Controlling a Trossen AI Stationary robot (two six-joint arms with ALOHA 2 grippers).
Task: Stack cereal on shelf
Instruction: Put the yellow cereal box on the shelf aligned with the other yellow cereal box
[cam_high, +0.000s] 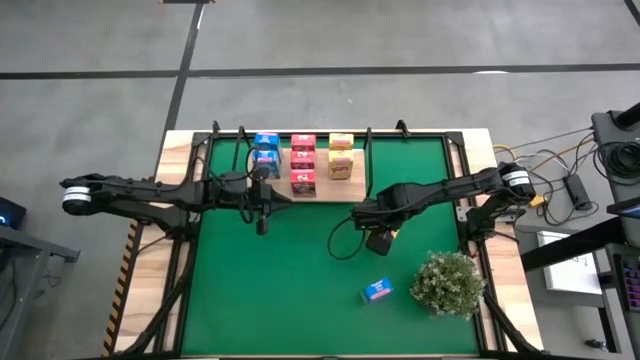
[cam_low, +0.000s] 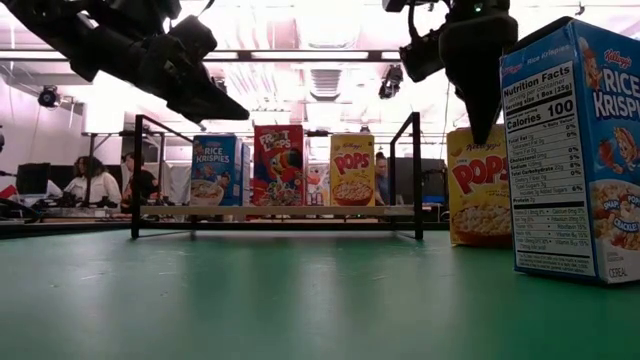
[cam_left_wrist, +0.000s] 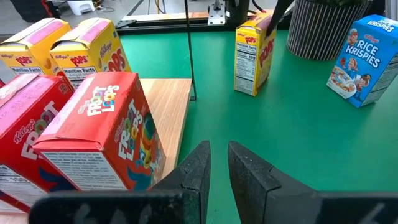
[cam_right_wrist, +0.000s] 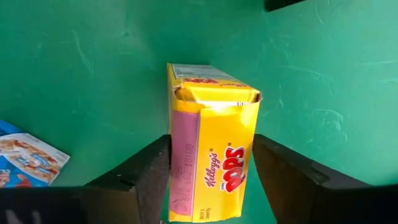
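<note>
Straddling a yellow carton (cam_right_wrist: 217, 168) that stands upright on the green mat (cam_high: 280, 290), the right claw (cam_right_wrist: 212, 144) hangs over it from above with one dark finger on each side, spread. Whether the pads already press on the cardboard I cannot tell. The straddle probably prepares a lift towards the shelf (cam_left_wrist: 168, 106), the light-wood board with thin black posts at the mat's far edge.

On that board, blue cartons (cam_high: 266, 152), pink-red cartons (cam_high: 303, 165) and yellow cartons (cam_high: 341, 157) stand in rows by colour, likely so that each new box joins its own kind. The left claw (cam_left_wrist: 217, 149) waits just in front of the shelf, beside the pink-red boxes, with its fingers nearly pressed together and nothing between them.

One blue carton (cam_high: 377, 290) stands apart on the near side of the mat, just beside the bushy plant (cam_high: 448, 282), not yet shelved.

The mat covers most of a pale wooden counter (cam_high: 175, 160). Around it lies grey floor with dark seams, and cables and equipment sit off to the right. Beyond the shelf, a brightly lit room shows people (cam_low: 90, 180) seated at desks.
</note>
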